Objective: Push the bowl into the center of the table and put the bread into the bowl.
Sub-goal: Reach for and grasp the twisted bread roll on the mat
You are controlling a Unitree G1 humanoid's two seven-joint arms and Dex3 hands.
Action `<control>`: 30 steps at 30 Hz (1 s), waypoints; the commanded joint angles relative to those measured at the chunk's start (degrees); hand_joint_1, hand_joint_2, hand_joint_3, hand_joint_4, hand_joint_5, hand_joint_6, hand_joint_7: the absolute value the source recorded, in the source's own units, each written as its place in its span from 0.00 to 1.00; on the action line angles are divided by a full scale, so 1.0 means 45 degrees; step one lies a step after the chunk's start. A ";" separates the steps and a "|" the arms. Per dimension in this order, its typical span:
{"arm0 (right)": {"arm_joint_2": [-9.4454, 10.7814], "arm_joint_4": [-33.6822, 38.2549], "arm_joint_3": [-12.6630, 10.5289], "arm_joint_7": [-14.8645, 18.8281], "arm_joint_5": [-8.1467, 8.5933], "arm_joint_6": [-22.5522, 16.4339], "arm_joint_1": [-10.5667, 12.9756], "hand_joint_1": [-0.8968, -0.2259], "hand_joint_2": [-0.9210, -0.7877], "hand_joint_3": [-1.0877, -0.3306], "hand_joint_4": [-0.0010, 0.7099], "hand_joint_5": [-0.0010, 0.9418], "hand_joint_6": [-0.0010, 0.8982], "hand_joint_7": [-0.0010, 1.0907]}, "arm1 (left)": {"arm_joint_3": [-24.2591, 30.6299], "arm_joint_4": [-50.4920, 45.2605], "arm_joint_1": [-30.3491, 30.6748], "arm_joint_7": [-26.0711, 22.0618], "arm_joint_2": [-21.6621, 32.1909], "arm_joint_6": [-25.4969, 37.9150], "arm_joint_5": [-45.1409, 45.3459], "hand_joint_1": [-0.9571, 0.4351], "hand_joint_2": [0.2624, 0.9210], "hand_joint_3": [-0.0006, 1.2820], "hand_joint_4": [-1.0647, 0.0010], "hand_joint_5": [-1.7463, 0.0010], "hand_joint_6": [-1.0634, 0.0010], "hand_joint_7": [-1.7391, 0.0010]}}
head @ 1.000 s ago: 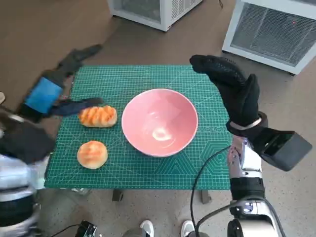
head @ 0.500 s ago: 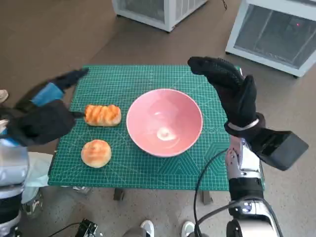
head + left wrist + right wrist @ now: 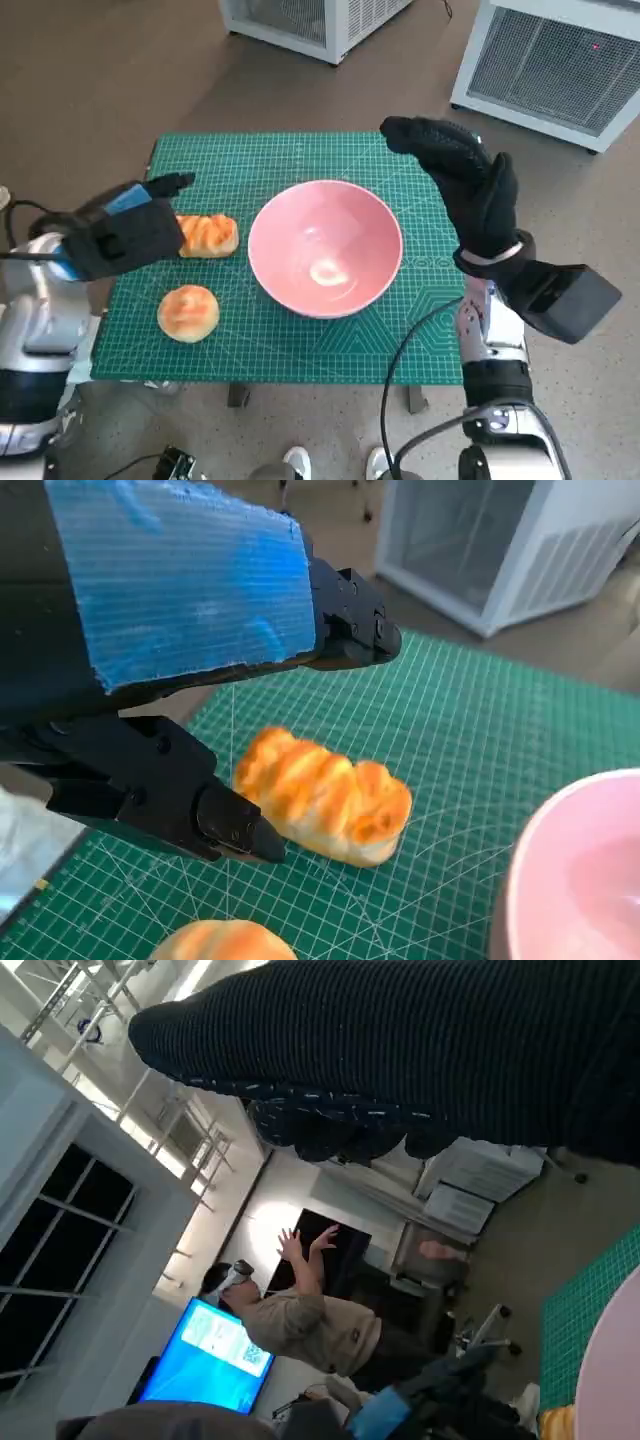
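Fingers (image 3: 240, 830) of your left hand (image 3: 125, 235) are spread and hold nothing; they are above and to the left of the long bread (image 3: 325, 795), pointing nearly level, not yet touching as far as the wrist view shows. Your right hand (image 3: 470, 190) (gloved) is up, fingers extended, holding nothing, just beside the bowl's far-right rim. The pink bowl (image 3: 325, 245) sits about mid-bench on the green mat (image 3: 270, 160), so the push looks done. Both breads are out of it: the long one by the bowl's left side, the round bun (image 3: 187, 312) nearer you. Left to do: grip, lift, drop in.
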 commanded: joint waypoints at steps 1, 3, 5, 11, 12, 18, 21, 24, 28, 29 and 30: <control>0.0014 0.0270 -0.0025 0.0049 0.0085 0.0023 0.0049 0.27 0.00 0.46 0.28 0.00 0.00 0.61 | -0.0555 0.1376 -0.0724 0.0261 -0.0504 -0.0404 0.0388 0.70 0.81 0.00 0.83 1.00 0.69 0.99; 0.0005 0.0311 -0.0033 0.0064 0.0089 0.0006 0.0040 0.27 0.00 0.46 0.28 0.00 0.00 0.60 | -0.0775 0.1915 -0.0941 0.0393 -0.0707 -0.0506 0.0538 0.70 0.81 0.00 0.83 1.00 0.69 0.99; -0.0003 0.0327 -0.0035 0.0074 0.0087 -0.0010 0.0040 0.27 0.00 0.46 0.28 0.00 0.00 0.60 | -0.0999 0.2437 -0.1131 0.0588 -0.0904 -0.0628 0.0702 0.69 0.81 0.00 0.83 1.00 0.68 0.99; -0.0036 0.0337 -0.0033 0.0066 0.0071 -0.0021 0.0031 0.27 0.00 0.46 0.28 0.00 0.00 0.60 | -0.1491 0.4073 -0.1582 0.1375 -0.1490 -0.1138 0.1126 0.70 0.82 0.01 0.83 1.00 0.68 0.99; -0.0044 0.0318 -0.0030 0.0061 0.0070 -0.0011 0.0036 0.27 0.00 0.46 0.28 0.00 0.00 0.60 | -0.1560 0.4365 -0.1647 0.1537 -0.1585 -0.1246 0.1188 0.70 0.83 0.01 0.82 1.00 0.68 0.99; -0.0071 0.0266 -0.0031 0.0073 0.0102 0.0045 0.0067 0.27 0.00 0.46 0.27 0.00 0.00 0.60 | -0.1767 0.5966 -0.1952 0.2471 -0.2055 -0.1988 0.1358 0.71 0.85 0.01 0.80 0.99 0.65 0.99; -0.0086 0.0264 -0.0037 0.0098 0.0125 0.0055 0.0088 0.27 0.00 0.46 0.27 0.00 0.00 0.60 | -0.1870 0.6656 -0.2099 0.2873 -0.2232 -0.2330 0.1408 0.72 0.87 0.02 0.77 0.99 0.62 0.98; -0.0096 0.0240 -0.0037 0.0113 0.0147 0.0087 0.0113 0.27 0.00 0.46 0.27 0.00 0.00 0.59 | -0.2012 0.7364 -0.2276 0.3277 -0.2400 -0.2665 0.1481 0.73 0.89 0.02 0.73 0.99 0.58 0.98; -0.0101 0.0179 -0.0030 0.0119 0.0161 0.0115 0.0154 0.27 0.00 0.46 0.27 0.00 0.00 0.59 | -0.2196 0.7934 -0.2393 0.3711 -0.2458 -0.3084 0.1687 0.72 0.93 0.03 0.61 0.97 0.49 0.96; -0.0103 0.0161 -0.0028 0.0116 0.0162 0.0129 0.0160 0.27 0.00 0.46 0.27 0.00 0.00 0.59 | -0.2236 0.8036 -0.2414 0.3796 -0.2451 -0.3182 0.1733 0.72 0.94 0.03 0.51 0.95 0.43 0.95; -0.0105 0.0116 -0.0023 0.0103 0.0163 0.0160 0.0173 0.27 0.00 0.46 0.27 0.00 0.00 0.59 | -0.2289 0.8089 -0.2425 0.3866 -0.2425 -0.3256 0.1803 0.72 0.95 0.03 0.48 0.95 0.41 0.95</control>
